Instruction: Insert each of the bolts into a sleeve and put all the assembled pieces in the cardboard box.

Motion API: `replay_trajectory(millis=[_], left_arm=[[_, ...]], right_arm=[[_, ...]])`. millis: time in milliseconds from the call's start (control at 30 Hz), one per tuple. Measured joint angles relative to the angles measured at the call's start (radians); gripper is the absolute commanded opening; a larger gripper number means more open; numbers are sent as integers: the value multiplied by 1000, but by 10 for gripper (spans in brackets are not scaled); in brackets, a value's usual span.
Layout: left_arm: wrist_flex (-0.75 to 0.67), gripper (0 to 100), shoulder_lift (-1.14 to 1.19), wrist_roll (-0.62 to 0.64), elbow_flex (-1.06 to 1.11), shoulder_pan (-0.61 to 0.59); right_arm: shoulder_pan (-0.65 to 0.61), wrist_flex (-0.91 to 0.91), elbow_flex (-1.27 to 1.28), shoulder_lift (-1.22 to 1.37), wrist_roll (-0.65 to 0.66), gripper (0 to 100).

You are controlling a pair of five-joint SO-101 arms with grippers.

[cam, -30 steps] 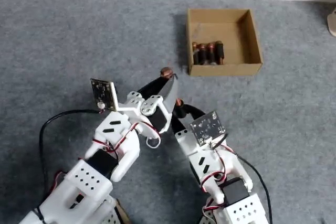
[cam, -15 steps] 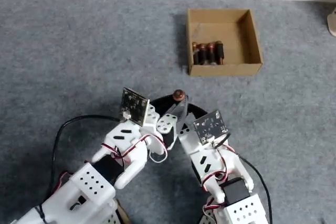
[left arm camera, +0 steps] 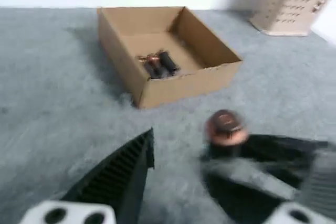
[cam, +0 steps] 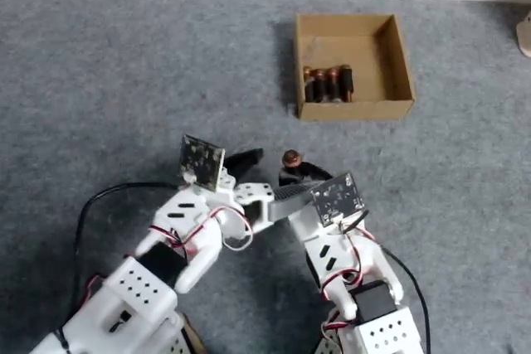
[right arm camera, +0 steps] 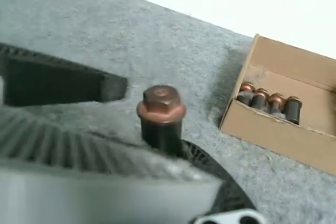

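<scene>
Shift: left gripper (cam: 274,173) has let go and swung back, jaws now wide.
Handover: right gripper (cam: 292,175) clamps the sleeved bolt (right arm camera: 161,107) upright, apparently ready for carrying.
Destination: cardboard box (cam: 398,109) nearby, four assembled pieces (cam: 328,83) inside.

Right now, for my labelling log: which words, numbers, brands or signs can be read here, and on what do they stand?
None readable.
The cardboard box is plain.
The bolt bears no legible mark.
Any print on the wrist camera board is too small to read.
</scene>
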Motion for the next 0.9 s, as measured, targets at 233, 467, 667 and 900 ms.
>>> replay_trajectory(millis=[233,467,667,900], left_arm=[[25,518,3,-6,-40,-166],[141,518,3,-8,-26,-405],[187,518,3,-8,75,-433],[187,518,3,-8,120,-436]], right_arm=[[80,-21,0,-2,0,5],[118,-29,0,-2,0,5],[135,-3,0,21,0,5],[210,-52,-86,321,0,5]])
